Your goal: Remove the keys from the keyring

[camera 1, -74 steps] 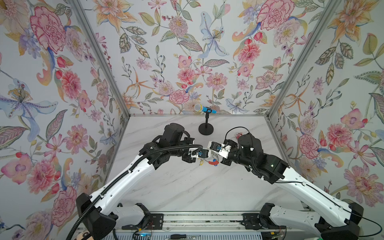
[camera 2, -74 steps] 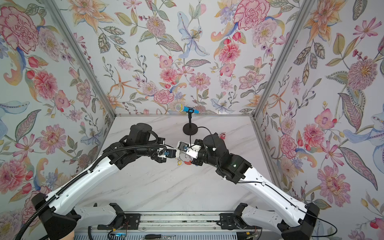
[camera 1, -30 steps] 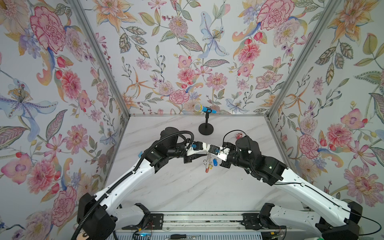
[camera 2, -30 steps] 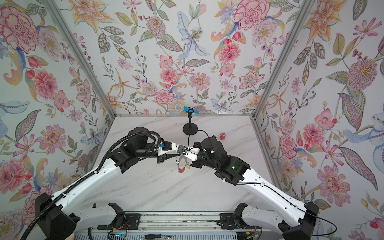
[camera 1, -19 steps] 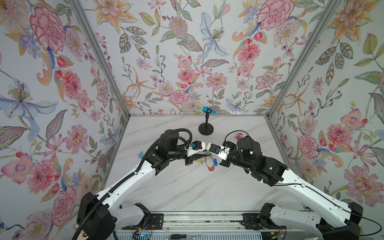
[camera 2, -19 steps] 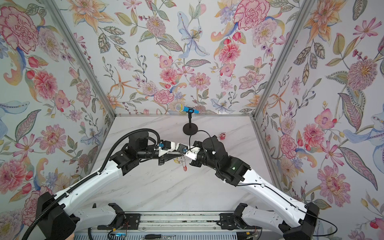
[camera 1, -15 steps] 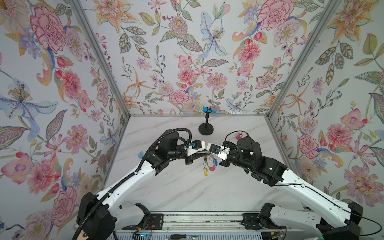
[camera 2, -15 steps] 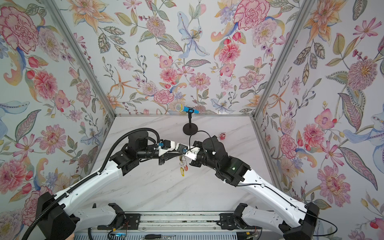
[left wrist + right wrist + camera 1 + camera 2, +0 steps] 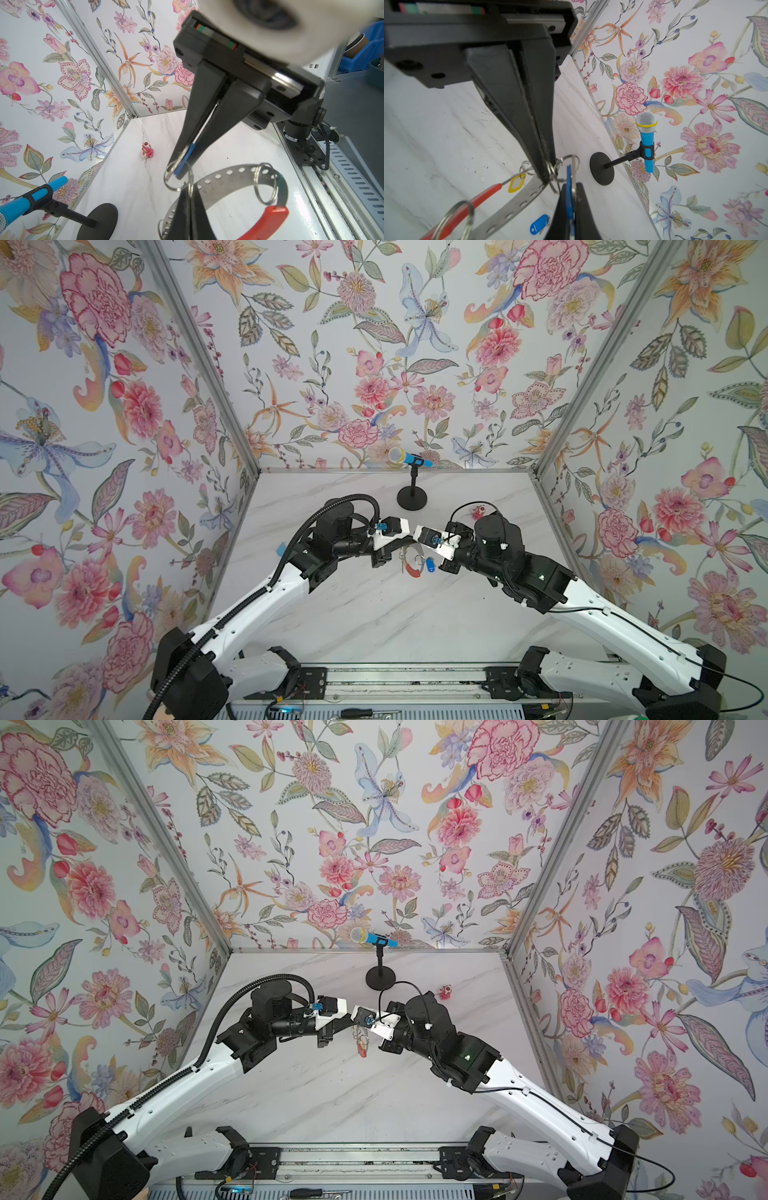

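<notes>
Left gripper [image 9: 548, 175] clamps keyring [image 9: 234, 178] (right gripper [image 9: 179, 168] pinches blue key tag [image 9: 185, 159]).

A robot test cell in a lab or workshop. A white marble-look surface [image 9: 374, 614] is boxed in on three sides by panels of floral wallpaper [image 9: 374, 344] on bare aluminium posts [image 9: 199, 356]. Two white-and-black arms [image 9: 257, 605] are mounted on a metal rail [image 9: 395, 676] along its near edge. A toy microphone [image 9: 409, 458] stands as a prop at the far edge. In the left wrist view, blue storage bins [image 9: 361, 56] show beyond the open side.
</notes>
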### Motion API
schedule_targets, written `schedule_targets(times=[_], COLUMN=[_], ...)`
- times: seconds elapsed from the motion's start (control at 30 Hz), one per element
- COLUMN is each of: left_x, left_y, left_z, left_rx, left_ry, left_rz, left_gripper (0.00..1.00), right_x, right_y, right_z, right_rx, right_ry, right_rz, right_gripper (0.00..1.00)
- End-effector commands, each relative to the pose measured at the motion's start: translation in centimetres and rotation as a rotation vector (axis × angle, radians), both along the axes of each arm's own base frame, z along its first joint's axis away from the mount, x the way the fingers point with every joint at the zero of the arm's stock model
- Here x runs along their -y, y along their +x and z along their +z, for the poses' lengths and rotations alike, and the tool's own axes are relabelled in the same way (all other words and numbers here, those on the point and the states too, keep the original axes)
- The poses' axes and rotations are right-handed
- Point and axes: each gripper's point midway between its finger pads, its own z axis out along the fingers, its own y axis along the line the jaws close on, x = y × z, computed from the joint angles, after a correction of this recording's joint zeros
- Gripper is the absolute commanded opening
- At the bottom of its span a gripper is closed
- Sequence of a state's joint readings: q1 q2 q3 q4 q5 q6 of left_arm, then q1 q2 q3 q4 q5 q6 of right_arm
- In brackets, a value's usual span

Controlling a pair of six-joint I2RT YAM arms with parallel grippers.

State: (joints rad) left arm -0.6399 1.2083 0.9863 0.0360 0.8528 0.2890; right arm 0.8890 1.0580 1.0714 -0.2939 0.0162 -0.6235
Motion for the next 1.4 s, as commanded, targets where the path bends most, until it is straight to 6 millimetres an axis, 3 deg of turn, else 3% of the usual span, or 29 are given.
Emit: schedule_targets(times=[0.0,0.27,0.5,0.7,0.93,1.1,1.23,1.3,1.37], left_x=[-0.5,-0.7,0.2,1.5,1.3,0.6,0.0,-0.3,-0.6], left_y=[-0.5,-0.1,-0.1,-0.9,-1.0,-0.5,-0.1,0.0,0.3], left_z=[-0.4,-2.3,-3.2,-2.3,-2.0,-1.4,-0.6,-0.5,-0.4], left_rx=[0.014,0.065,0.074,0.062,0.026,0.014,0.004,-0.004,-0.016], left_ry=[0.033,0.264,0.339,0.298,0.243,0.203,0.134,0.106,0.085], left_rz=[0.003,-0.014,-0.051,-0.140,-0.156,-0.122,-0.075,-0.052,-0.020], left_gripper=[0.00,0.00,0.00,0.00,0.00,0.08,0.21,0.35,0.39], right_x=[0.3,-0.3,-0.9,-1.3,-1.2,-0.7,-0.1,0.0,0.1], right_y=[-0.2,-0.1,0.3,0.5,-0.1,0.1,0.4,0.4,0.4], right_z=[1.7,2.0,1.5,1.5,1.9,1.9,2.1,2.2,2.4], right_rx=[0.028,0.016,0.007,0.014,0.003,-0.002,0.006,0.011,0.009], right_ry=[0.051,0.041,0.013,0.010,0.070,0.102,0.133,0.151,0.165], right_rz=[-0.011,0.002,0.010,0.015,0.051,0.048,0.036,0.035,0.039], right_gripper=[0.00,0.00,0.00,0.00,0.00,0.00,0.00,0.00,0.00])
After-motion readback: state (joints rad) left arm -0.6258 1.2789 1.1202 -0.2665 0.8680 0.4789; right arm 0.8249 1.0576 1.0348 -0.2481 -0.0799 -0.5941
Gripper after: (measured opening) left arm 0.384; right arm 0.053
